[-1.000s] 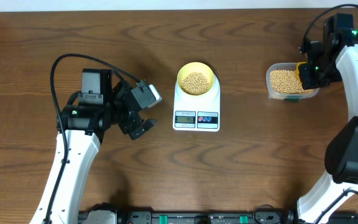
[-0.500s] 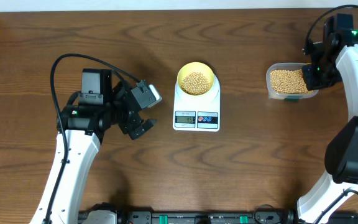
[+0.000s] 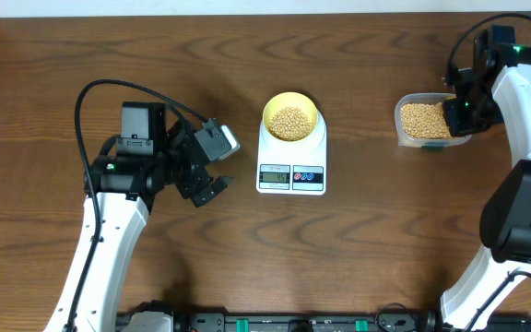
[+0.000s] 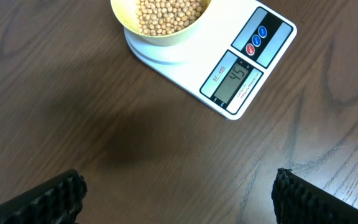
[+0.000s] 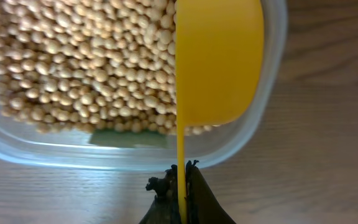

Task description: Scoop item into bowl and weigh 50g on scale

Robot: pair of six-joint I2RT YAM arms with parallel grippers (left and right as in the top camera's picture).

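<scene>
The bowl (image 3: 291, 100), part-filled with beans (image 4: 166, 15), stood on the scale (image 3: 267, 148) at its 12 o'clock end, with the display (image 4: 235, 79) at the 6 o'clock edge (reading apparently 45). The left gripper (image 3: 212, 189) hung over the table (image 3: 385, 240) at 8 o'clock of the scale, fingers spread wide and holding nothing. The right gripper (image 5: 182, 186) was clamped tight on the thin handle of the scoop (image 5: 219, 62), which sat over more beans in the tub (image 3: 399, 120), at 3 o'clock of the bowl.
</scene>
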